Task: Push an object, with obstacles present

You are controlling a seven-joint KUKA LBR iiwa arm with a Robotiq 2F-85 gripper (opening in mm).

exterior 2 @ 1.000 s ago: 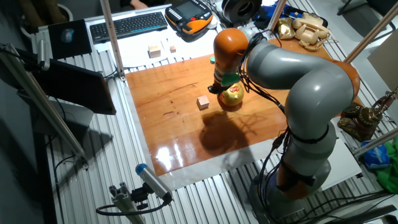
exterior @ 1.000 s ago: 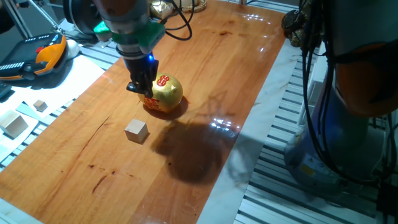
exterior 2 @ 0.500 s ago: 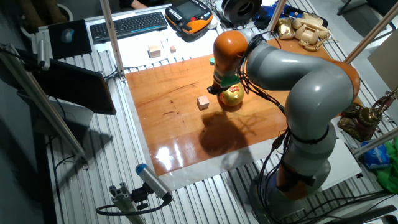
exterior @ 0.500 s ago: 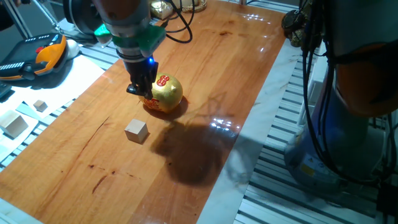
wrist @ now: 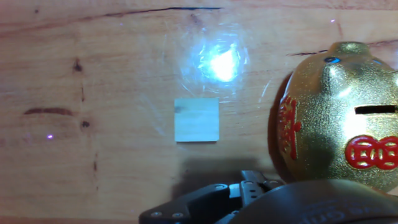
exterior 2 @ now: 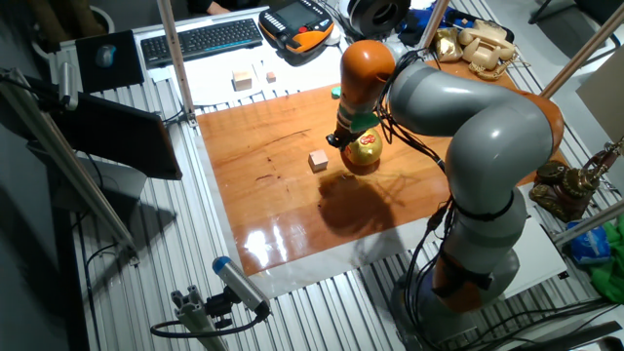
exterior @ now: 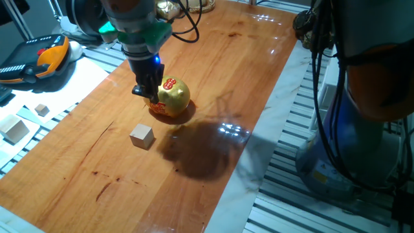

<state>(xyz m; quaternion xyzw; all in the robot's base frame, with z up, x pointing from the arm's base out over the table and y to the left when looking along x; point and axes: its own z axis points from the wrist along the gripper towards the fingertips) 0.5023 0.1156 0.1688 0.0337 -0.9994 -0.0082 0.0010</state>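
In the one fixed view, the small plain light-wood cube (exterior: 141,136) sits nearest on the glossy reddish-brown wooden worktop (exterior: 213,84), apart from everything around it. Just beyond it stands the shiny gold rounded piggy bank with red markings (exterior: 171,98), and the dark end effector (exterior: 145,92) hangs right beside the pig's left flank, its tip well above the worktop; whether it touches the pig I cannot tell. To the left, off the worktop's edge, lie a larger pale wooden block (exterior: 14,128) and a tinier wooden cube (exterior: 42,109).

The other fixed view shows what that one crops: the whole grey arm with its orange joint (exterior 2: 367,64) bending down over the pig (exterior 2: 367,149), with the cube (exterior 2: 318,160) a short way off on the open worktop.

Only the hand view looks straight down. There the cube (wrist: 196,119) appears as a pale square under a bright light glare, the pig (wrist: 339,115) fills the right side with its coin slot and red emblems showing, and dark hardware crosses the bottom edge.

The fingertips are pressed together. The end effector holds nothing; the cube lies clear of it.
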